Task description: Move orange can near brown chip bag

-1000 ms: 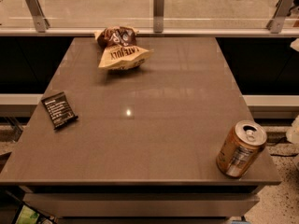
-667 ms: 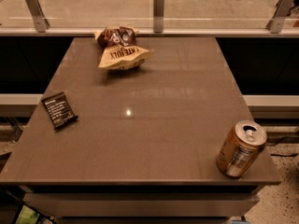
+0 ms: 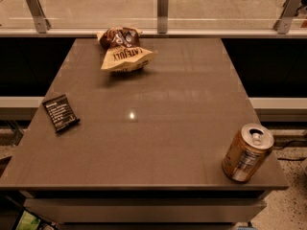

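— Nothing has been moved since the earlier frame; every object is found in the same place. What is shown on the table?

— A flat, grey-brown rectangular tabletop (image 3: pixel 158 128) is seen from above and in front. A small orange-gold metal drink can (image 3: pixel 247 153) with a silver top is stood upright at the near right corner, close to the front and right edges. Its pull tab and opened mouth are turned to the camera, and a pale label patch is seen low on its side.

— And the snack bag?

— A wrinkly brown chip bag (image 3: pixel 123 51), dark brown above and cream-yellow below with dark lettering, is laid at the far edge, left of centre. It is kept well apart from the can, across the table diagonally.

— Is anything else seen?

— A small flat black rectangular packet (image 3: pixel 60 113) is laid near the left edge. A glass barrier on metal posts (image 3: pixel 163 4) is set behind the table.

— Where is the gripper?

— The gripper is out of the camera view, so its fingers cannot be described.
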